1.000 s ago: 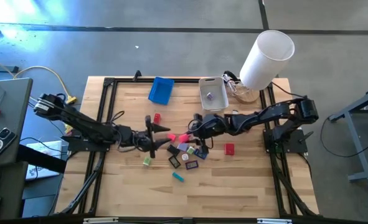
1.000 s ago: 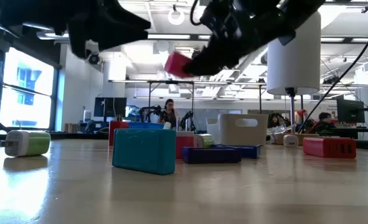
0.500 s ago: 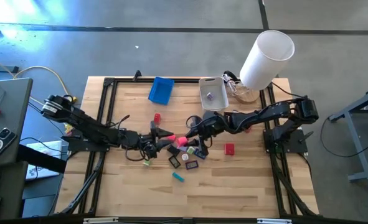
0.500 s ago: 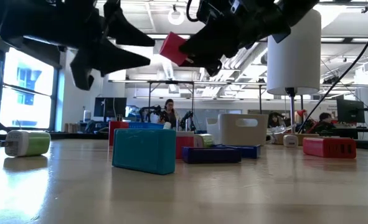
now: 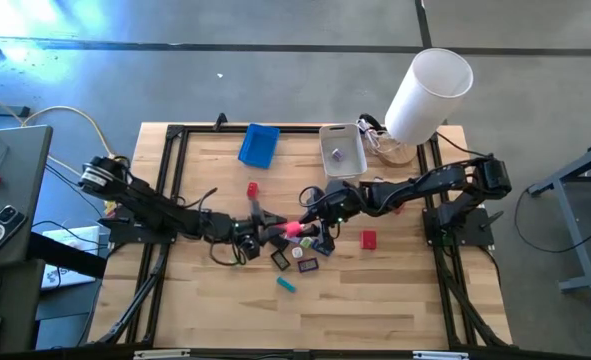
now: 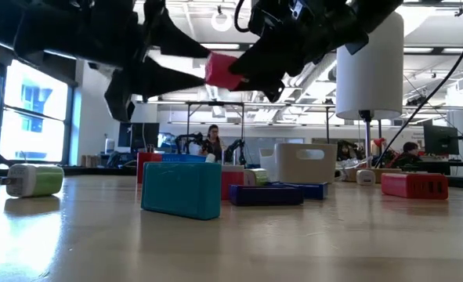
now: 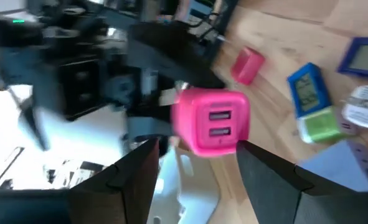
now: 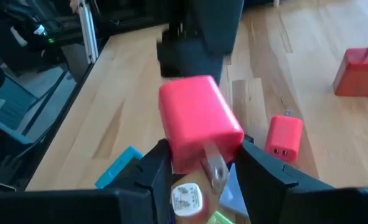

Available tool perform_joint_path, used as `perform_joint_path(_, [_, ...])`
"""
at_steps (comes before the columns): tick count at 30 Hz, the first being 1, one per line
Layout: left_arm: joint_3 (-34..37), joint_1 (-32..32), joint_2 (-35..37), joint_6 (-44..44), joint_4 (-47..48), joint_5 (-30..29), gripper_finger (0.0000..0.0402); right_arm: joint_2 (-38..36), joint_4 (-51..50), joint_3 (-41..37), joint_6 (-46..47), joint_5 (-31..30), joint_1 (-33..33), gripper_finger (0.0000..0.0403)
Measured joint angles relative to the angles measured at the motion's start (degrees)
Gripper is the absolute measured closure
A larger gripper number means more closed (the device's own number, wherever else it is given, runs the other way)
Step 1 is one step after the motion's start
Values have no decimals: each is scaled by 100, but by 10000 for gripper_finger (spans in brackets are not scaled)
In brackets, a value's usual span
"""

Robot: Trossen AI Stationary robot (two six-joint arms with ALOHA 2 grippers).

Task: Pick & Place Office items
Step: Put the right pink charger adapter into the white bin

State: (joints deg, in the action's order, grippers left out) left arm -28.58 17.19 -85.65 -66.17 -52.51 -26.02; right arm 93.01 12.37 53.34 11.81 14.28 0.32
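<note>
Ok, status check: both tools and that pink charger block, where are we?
Right tool shut on pink charger block, held above the table. Left tool open, fingers either side of the block, not gripping. Loose office items below; handover path clear.

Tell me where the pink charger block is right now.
The pink charger block is held above mid-table by the right claw, over the item pile in the high view, with the open left claw facing it.
</note>
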Motion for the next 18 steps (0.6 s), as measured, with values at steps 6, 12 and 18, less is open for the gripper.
perform_joint_path(6, [-39,90,-46,0,-201,60,189,0,55,24,-3,-133,-15,267])
perform_joint_path(12, [-56,4,-46,1,-205,203,189,0,46,24,-52,-112,-11,266])
perform_joint_path(18, [-56,-181,-46,17,-208,436,189,0,84,24,-66,-118,-15,265])
